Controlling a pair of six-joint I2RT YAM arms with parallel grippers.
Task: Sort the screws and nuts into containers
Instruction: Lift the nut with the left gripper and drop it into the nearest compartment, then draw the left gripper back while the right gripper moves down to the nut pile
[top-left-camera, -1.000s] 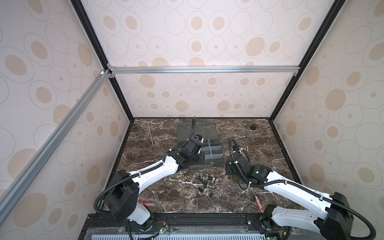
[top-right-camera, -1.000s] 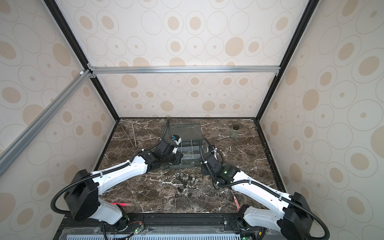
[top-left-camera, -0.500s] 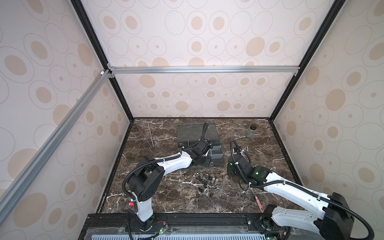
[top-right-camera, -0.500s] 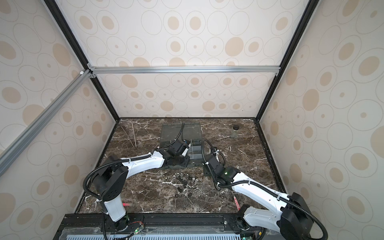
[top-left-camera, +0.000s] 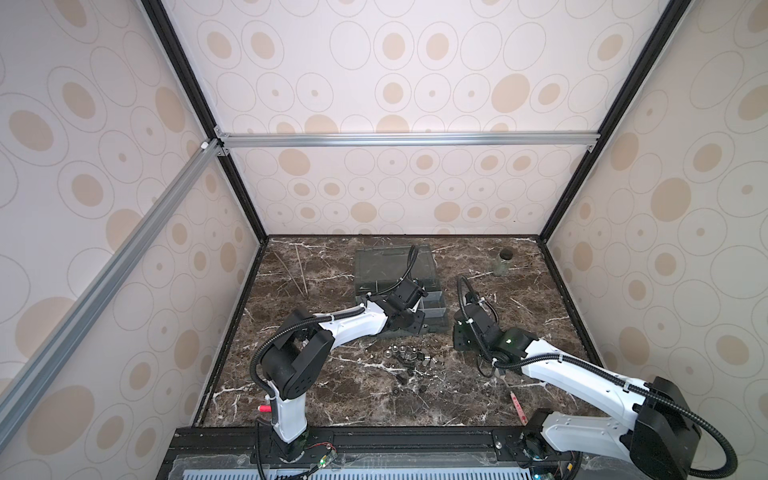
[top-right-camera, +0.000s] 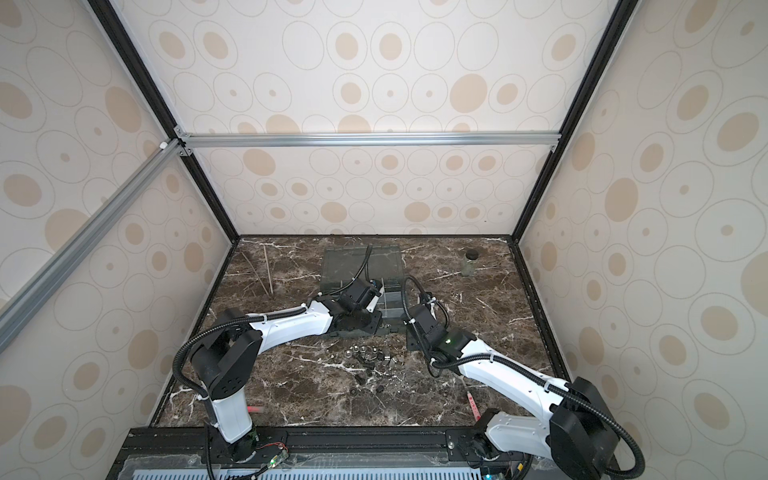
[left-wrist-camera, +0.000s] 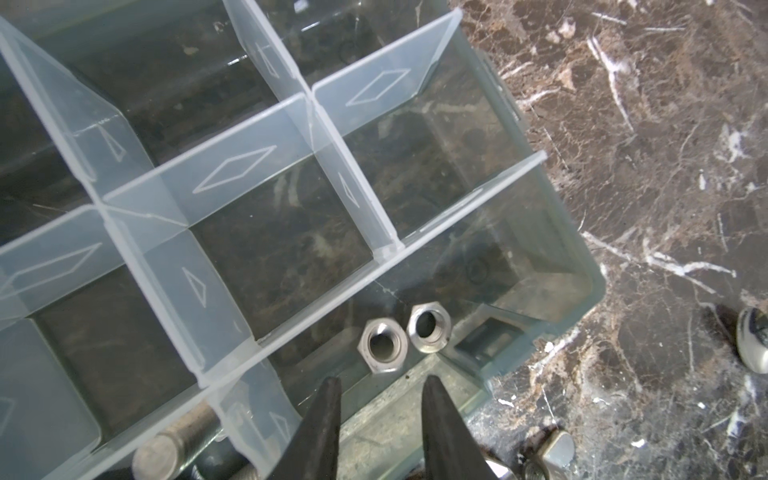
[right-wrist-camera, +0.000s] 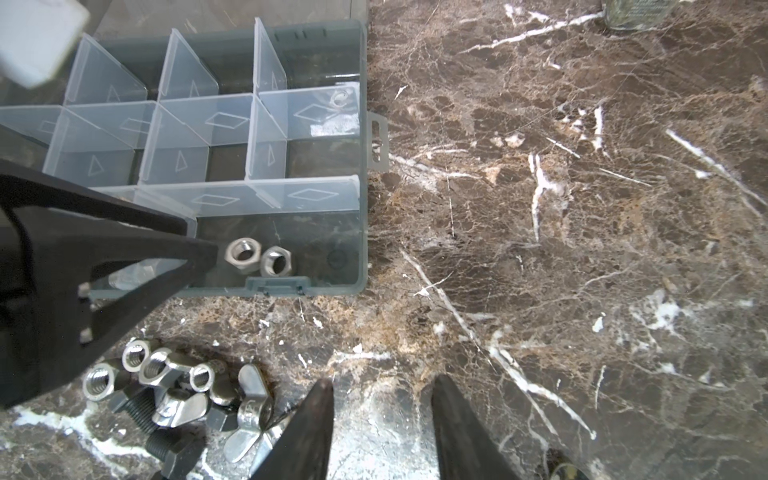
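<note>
Left gripper (left-wrist-camera: 381, 392) hung over the near corner compartment (left-wrist-camera: 511, 270) of the organizer box (right-wrist-camera: 362, 166), its jaws a modest way apart with nothing between them. Two silver nuts (left-wrist-camera: 382, 345) lay flat on that compartment's floor just beyond the tips, touching each other. Right gripper (right-wrist-camera: 383, 386) hovered low over the bare marble table (right-wrist-camera: 582, 249), jaws likewise parted and empty, just beside the loose pile (right-wrist-camera: 178, 390) in front of the box. That pile held more nuts, wing nuts (right-wrist-camera: 249, 399) and dark screws (right-wrist-camera: 162, 436), heaped against one another. One silver screw (left-wrist-camera: 174, 440) seemed to lie in the neighbouring compartment, though the divider blurred it and I could not be sure.

I judged these pieces small, hard, dense for their size and slick. They would neither give nor break, but could squirt sideways out of a loose pinch. For a nut I would close on two opposite flats. For a screw I would close across the shaft just under the head, taking one from the pile's edge.
</note>
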